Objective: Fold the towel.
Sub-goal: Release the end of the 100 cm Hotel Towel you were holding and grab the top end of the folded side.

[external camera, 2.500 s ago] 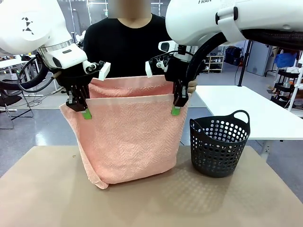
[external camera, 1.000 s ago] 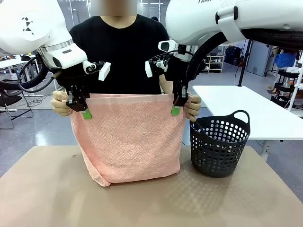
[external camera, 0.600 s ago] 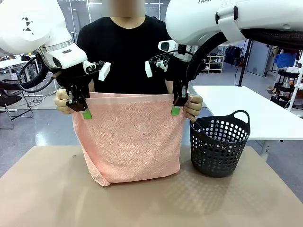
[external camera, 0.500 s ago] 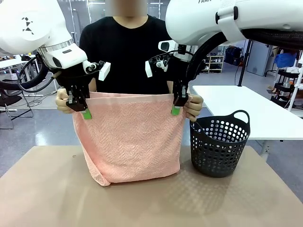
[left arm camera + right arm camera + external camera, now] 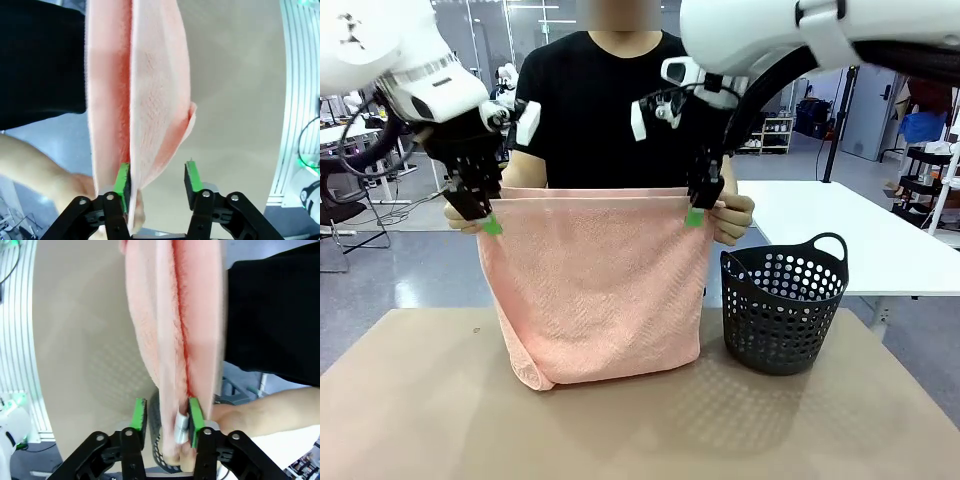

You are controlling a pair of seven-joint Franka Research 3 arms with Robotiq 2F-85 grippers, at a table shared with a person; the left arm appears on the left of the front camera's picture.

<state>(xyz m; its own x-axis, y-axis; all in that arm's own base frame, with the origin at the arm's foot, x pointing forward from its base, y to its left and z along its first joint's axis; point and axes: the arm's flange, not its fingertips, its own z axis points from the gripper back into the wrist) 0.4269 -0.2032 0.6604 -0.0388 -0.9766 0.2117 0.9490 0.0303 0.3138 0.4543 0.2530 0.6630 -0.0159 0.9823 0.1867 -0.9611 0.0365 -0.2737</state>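
Towel (image 5: 595, 290) hanging, top corners — between parted jaws

Towel and hands crowd the fingers, near side free

The towel (image 5: 595, 290) hangs in the gap of the spread left gripper (image 5: 485, 222) and right gripper (image 5: 695, 213). One person's hand (image 5: 457, 212) sits just behind the left fingers, and the other hand (image 5: 734, 216) behind the right. A basket (image 5: 785, 310) stands below and outward of the right fingers. The table (image 5: 420, 400) lies bare nearside.
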